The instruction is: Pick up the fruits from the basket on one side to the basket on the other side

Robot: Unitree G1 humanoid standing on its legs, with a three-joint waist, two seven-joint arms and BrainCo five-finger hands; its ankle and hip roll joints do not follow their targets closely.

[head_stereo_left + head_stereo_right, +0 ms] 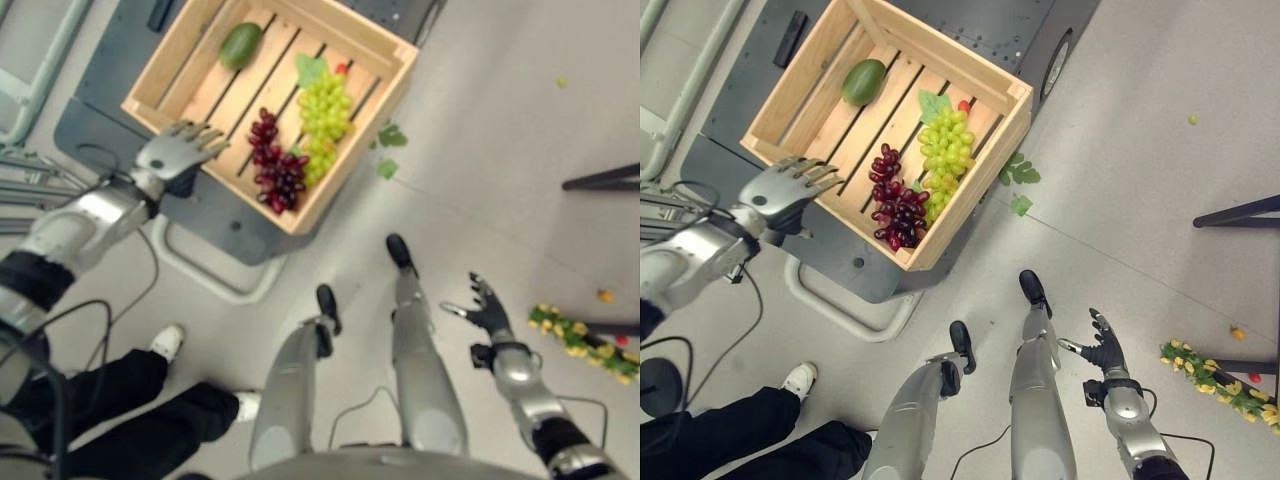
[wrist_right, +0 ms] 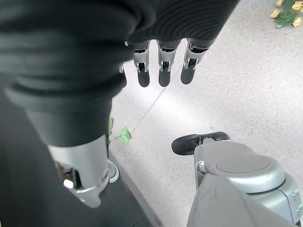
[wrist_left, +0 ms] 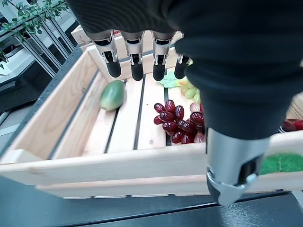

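A: What's at the far left?

B: The left hand (image 1: 780, 195) hovers over the near left rim of the wooden crate (image 1: 375, 110), fingers straight and spread wide, holding nothing. Its wrist view shows the fingertips (image 3: 137, 72) above the slatted floor, clear of the fruit.

A: And inside the crate?

B: A green mango (image 1: 240, 45) lies in the far left part. To its right and nearer, a bunch of dark red grapes (image 1: 276, 166) rests on the slats, and just right of that, touching it, a bunch of green grapes (image 1: 324, 113) with a green leaf (image 1: 309, 69) at its far end. A small red thing shows by that leaf; I cannot tell what it is.

A: What does the crate sit on?

B: A dark grey cart (image 1: 215, 215). A person's dark trouser legs and white shoe (image 1: 167, 341) are on the floor at near left.

A: Further right?

B: Loose green leaves (image 1: 389, 150) lie on the floor just right of the crate. The right hand (image 1: 487, 310) hangs low at near right, well apart from the crate, fingers relaxed and open, empty. Right of it lies a sprig of yellow flowers (image 1: 580, 343).
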